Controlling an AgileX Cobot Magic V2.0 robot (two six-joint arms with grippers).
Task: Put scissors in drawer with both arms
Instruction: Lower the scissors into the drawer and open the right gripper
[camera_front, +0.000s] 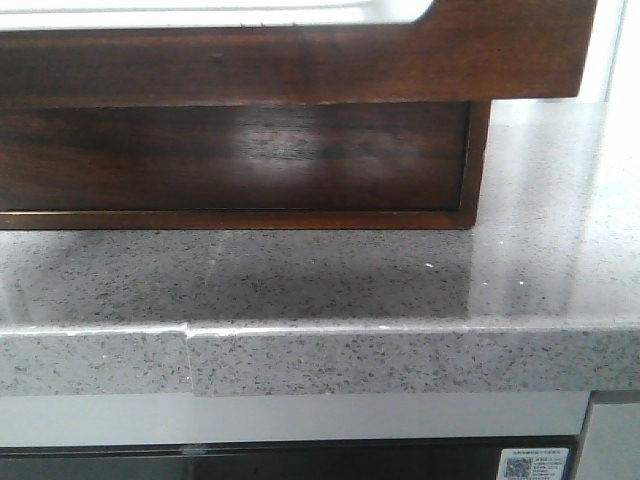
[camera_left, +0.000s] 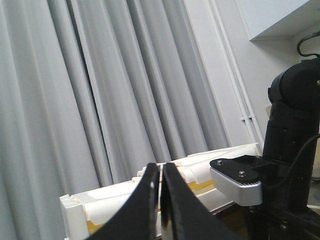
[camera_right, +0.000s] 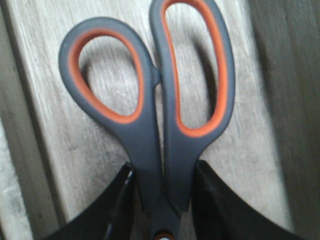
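Over the pale inside of the drawer (camera_right: 240, 125) our right gripper (camera_right: 162, 200) is clamped on the scissors (camera_right: 155, 100), left gripper (camera_left: 161, 200) pinched empty, so we reckon lowering and releasing comes next.

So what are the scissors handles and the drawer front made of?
The scissors handles look like matte grey plastic with a softer orange lining, probably rubbery. The drawer front looks like dark glossy wood: grain streaks and a shiny reflection show.
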